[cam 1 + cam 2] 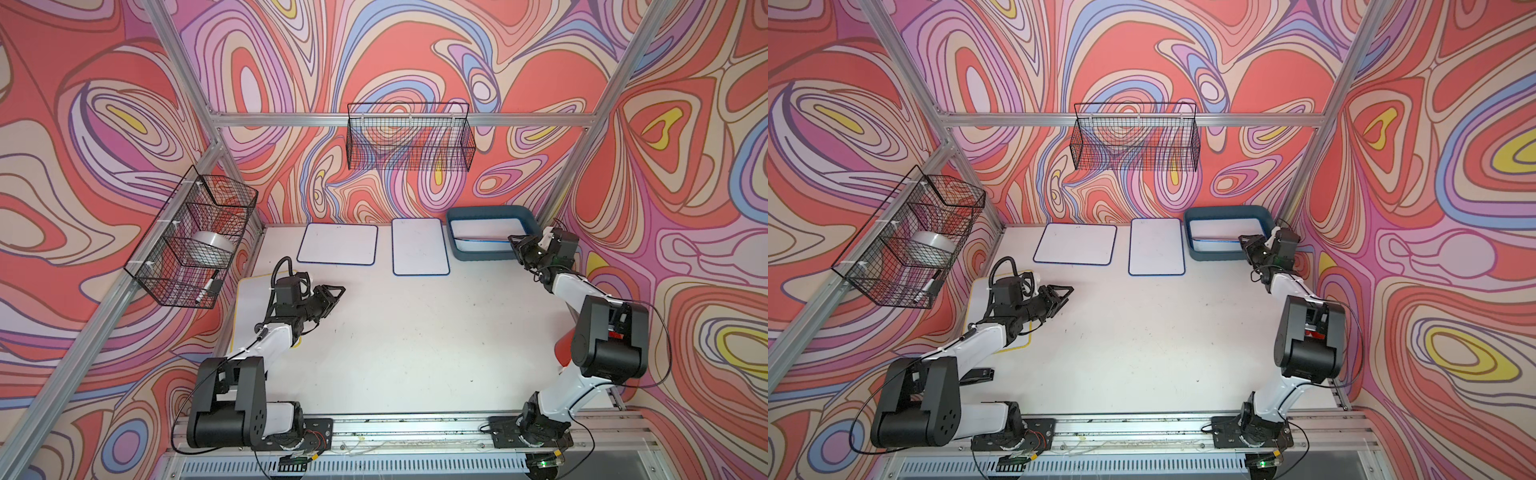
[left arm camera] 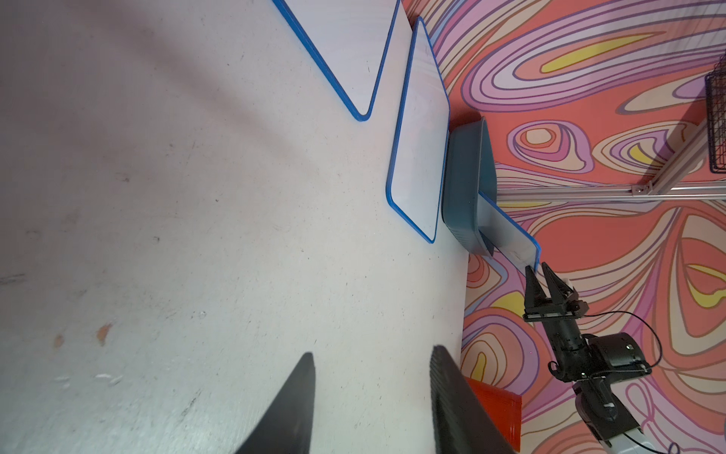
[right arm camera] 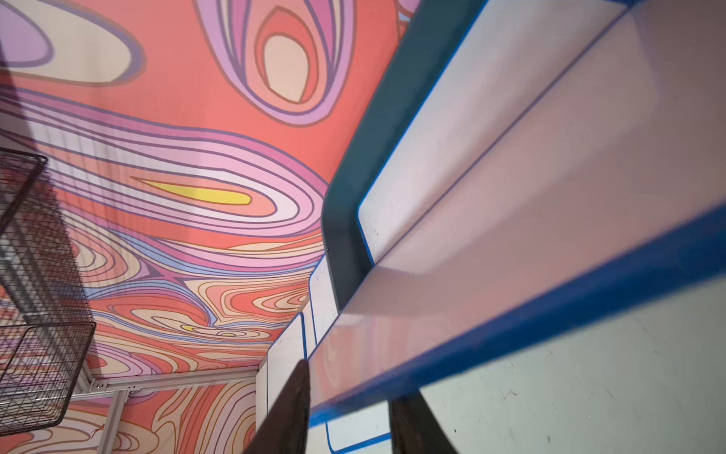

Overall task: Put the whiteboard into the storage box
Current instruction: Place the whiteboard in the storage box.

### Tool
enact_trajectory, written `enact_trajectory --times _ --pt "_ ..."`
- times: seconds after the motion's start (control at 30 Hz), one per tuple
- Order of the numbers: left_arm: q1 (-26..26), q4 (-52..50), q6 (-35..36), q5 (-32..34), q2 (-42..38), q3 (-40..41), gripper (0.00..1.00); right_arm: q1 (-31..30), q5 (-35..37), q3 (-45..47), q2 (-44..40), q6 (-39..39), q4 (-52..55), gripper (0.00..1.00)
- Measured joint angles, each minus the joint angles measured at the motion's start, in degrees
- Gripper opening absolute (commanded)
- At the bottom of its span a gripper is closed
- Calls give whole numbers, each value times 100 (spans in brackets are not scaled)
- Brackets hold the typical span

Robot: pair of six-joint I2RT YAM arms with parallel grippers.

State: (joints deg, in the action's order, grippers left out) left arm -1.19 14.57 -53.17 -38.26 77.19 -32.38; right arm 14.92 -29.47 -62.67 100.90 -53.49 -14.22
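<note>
Nearest, my left pincer (image 2: 373, 351) hangs parted and empty. My right pincer (image 2: 537, 270) has its jaws apart about the raised near edge of the whiteboard (image 2: 508, 228), not clamping it. The board leans over the near wall of the storage box (image 1: 478, 255), far long edge inside, long axis along the box's. I judge the task nearly done: it must drop flat onto a second whiteboard (image 3: 451, 137) already inside.

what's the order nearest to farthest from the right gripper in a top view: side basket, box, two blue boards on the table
1. box, beside the right gripper.
2. right blue board, next to the box.
3. left blue board, back middle.
4. side basket, left wall.
</note>
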Motion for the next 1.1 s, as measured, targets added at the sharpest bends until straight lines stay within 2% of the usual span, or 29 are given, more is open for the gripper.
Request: enact_trajectory --times 0.2,0.23,0.27,0.3,0.77,0.87,1.1 --pt "0 -4 -2 7 -37 0 44 0 -125 -68 608 28 234 36" --pt "0 -4 0 17 -52 0 44 0 -157 -153 704 50 345 43" --pt "0 -4 0 26 -61 0 44 -2 -166 -260 785 87 461 57" --pt "0 -2 -2 35 -66 0 44 -2 -144 -328 809 94 542 66" --pt "0 15 -59 44 -66 2 44 -7 -367 -772 614 326 938 67" --pt "0 68 -92 39 -66 2 44 -7 -514 -1036 678 306 942 74" --pt "0 -4 -52 55 -127 2 44 -166 -721 -1121 820 389 1008 73"
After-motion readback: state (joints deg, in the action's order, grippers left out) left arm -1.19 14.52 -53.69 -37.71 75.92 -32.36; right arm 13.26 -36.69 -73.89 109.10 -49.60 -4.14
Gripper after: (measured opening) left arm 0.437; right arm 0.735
